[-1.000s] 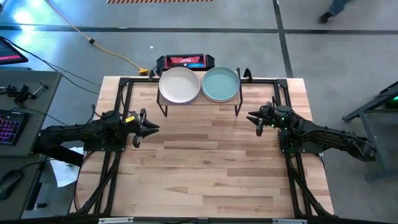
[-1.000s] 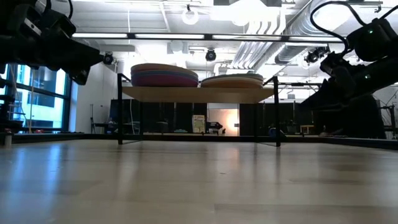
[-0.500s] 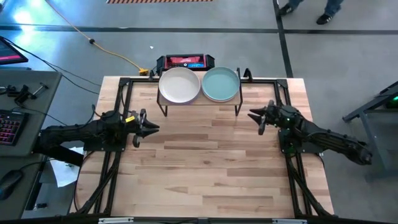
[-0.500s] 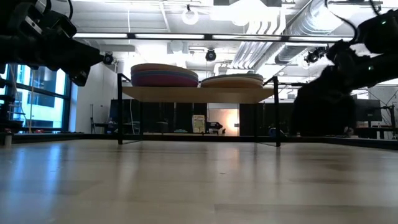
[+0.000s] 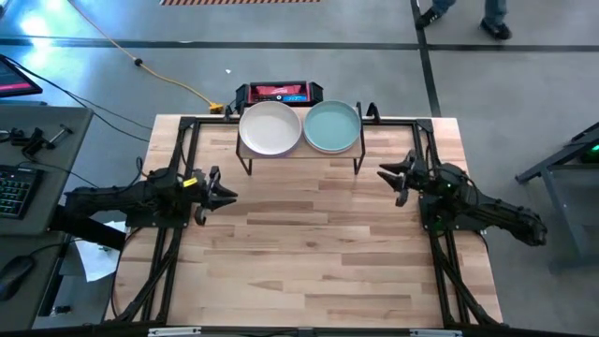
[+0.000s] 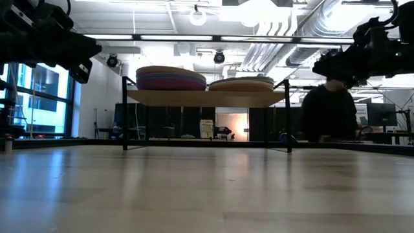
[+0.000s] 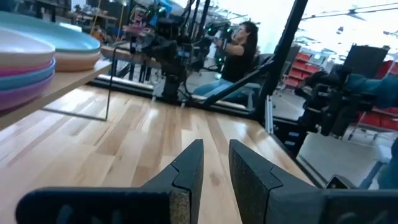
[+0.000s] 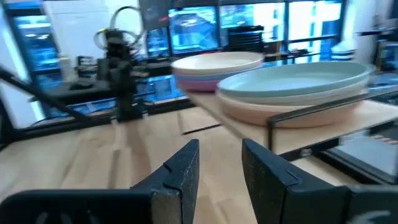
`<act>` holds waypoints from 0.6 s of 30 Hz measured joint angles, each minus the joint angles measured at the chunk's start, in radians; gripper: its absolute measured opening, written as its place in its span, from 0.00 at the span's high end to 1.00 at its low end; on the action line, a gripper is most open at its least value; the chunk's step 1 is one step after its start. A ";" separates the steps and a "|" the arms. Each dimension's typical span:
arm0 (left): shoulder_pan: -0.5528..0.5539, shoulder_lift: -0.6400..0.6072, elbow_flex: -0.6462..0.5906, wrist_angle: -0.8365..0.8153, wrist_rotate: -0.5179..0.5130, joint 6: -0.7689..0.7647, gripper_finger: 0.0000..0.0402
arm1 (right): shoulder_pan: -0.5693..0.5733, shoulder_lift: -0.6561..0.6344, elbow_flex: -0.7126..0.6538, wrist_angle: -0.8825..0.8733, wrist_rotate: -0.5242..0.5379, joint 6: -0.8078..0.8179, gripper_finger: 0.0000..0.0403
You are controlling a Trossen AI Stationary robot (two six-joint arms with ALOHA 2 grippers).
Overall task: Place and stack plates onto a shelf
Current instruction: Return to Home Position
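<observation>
Plates (image 5: 271, 128), round and matte, are all sitting piled on the small light-wood shelf (image 6: 207, 98); left and right jaws are hanging slightly open, empty.

- Wooden table (image 5: 309, 262) bore the shelf (image 6: 207, 98), well beyond fingers of left gripper (image 5: 227, 193) and right gripper (image 5: 386, 180).
- Cream-topped plate stack (image 5: 270, 128) and teal-topped plate stack (image 5: 332, 126) rested on it.

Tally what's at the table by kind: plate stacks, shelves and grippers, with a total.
Plate stacks: 2 (cream-topped stack, teal-topped stack)
Shelf: 1
Grippers: 2 (left gripper, right gripper)
Total: 5
</observation>
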 joint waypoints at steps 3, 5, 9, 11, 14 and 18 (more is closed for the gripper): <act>-0.004 -0.018 0.000 -0.002 0.000 0.000 0.83 | 0.059 0.000 0.000 -0.004 -0.001 0.000 0.74; -0.008 -0.032 0.000 0.001 0.000 0.000 0.83 | 0.094 0.000 0.000 -0.004 -0.001 0.000 0.74; -0.009 -0.059 0.001 0.006 0.000 0.000 0.83 | 0.135 0.000 0.000 -0.004 -0.001 0.000 0.74; -0.012 -0.059 0.001 0.003 0.000 0.000 0.83 | 0.139 0.000 0.000 -0.004 -0.001 0.000 0.74; -0.021 -0.059 0.001 -0.011 0.000 0.000 0.83 | 0.139 0.000 0.000 -0.004 -0.001 0.000 0.74; -0.034 -0.059 0.000 -0.014 0.000 0.000 0.83 | 0.139 0.002 0.000 -0.004 -0.001 0.000 0.74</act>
